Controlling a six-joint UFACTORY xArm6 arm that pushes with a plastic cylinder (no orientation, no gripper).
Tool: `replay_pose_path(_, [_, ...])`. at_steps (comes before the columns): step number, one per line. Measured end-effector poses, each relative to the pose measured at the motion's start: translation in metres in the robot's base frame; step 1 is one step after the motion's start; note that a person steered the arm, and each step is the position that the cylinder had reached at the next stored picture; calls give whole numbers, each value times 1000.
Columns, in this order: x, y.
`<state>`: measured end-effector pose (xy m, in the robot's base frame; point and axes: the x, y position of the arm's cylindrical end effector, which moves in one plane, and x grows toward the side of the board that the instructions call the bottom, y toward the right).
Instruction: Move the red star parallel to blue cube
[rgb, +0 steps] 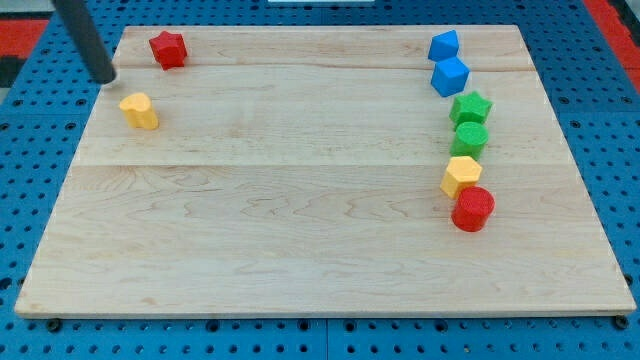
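- nearest the camera sits the red cylinder (473, 209), touching the yellow hexagonal block (460, 175) at the foot of the right-hand column.
- our red star (168, 48) lies at the view's top left, well apart from the blue cube (450, 75).
- we judge it light, rigid, apt to spin; push a flat between points.
- no long axis shows; its heading is unclear.
- our tip (108, 79) grips nothing, bare, lower-left of the star, near the yellow block (140, 110).

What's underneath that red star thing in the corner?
The red star rests directly on the wooden board. Only bare wood shows around it; the patch beneath it is covered.
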<state>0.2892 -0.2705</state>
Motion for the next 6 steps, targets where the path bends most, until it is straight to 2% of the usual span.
replay_pose_path(2, [-26, -10])
replay_pose_path(3, [-53, 36])
replay_pose_path(4, [-50, 81])
replay_pose_path(5, [-28, 120])
replay_pose_path(6, [11, 144])
